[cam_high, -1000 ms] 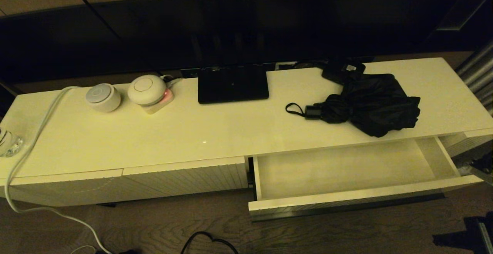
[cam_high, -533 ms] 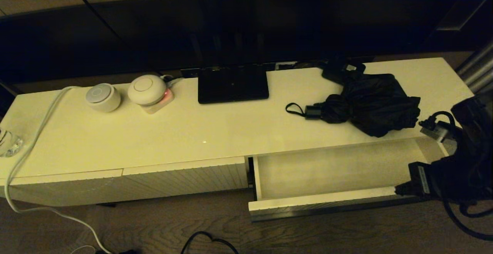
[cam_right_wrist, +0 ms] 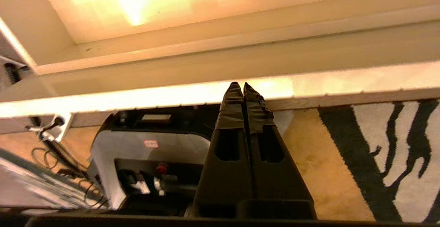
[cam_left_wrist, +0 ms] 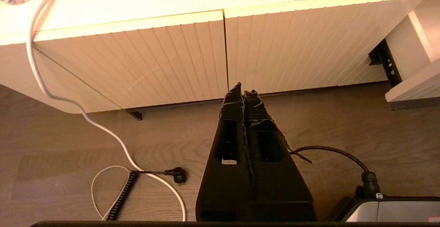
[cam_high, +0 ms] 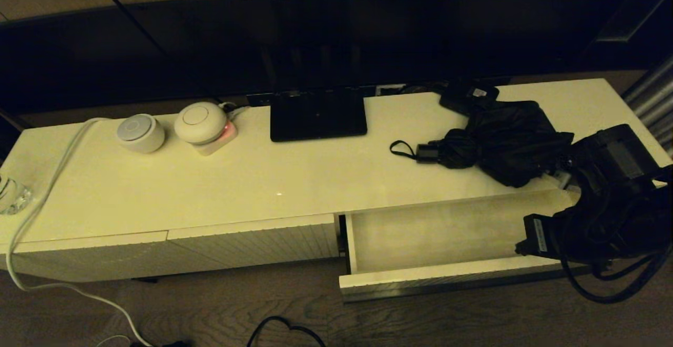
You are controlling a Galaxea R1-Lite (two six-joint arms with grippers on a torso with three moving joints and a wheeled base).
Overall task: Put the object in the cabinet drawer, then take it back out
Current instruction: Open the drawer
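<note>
The black folding umbrella [cam_high: 505, 142] lies on the cabinet top at the right, fabric bunched, its short handle [cam_high: 427, 152] and wrist loop [cam_high: 400, 150] pointing left. Just in front of it the cabinet drawer [cam_high: 447, 278] stands pulled out, its cream interior [cam_high: 441, 236] bare. My right arm [cam_high: 604, 200] hangs over the drawer's right end, close to the umbrella's right edge. The right gripper [cam_right_wrist: 243, 85] is shut on nothing, its tips above the drawer's front rim [cam_right_wrist: 137, 96]. My left gripper [cam_left_wrist: 243, 88] is shut and empty, low over the floor before the closed ribbed fronts [cam_left_wrist: 172, 58].
On the cabinet top stand a flat black stand plate [cam_high: 318, 114], a small black box with a white label [cam_high: 469, 96], two round white devices [cam_high: 140, 132] [cam_high: 200, 122] and a white cable [cam_high: 47, 189]. A zebra-patterned rug [cam_right_wrist: 385, 151] and cables [cam_high: 284, 331] lie on the floor.
My right arm has come in from the right and moved left and down over the drawer's right end, nearer the umbrella. The umbrella and the drawer have not moved.
</note>
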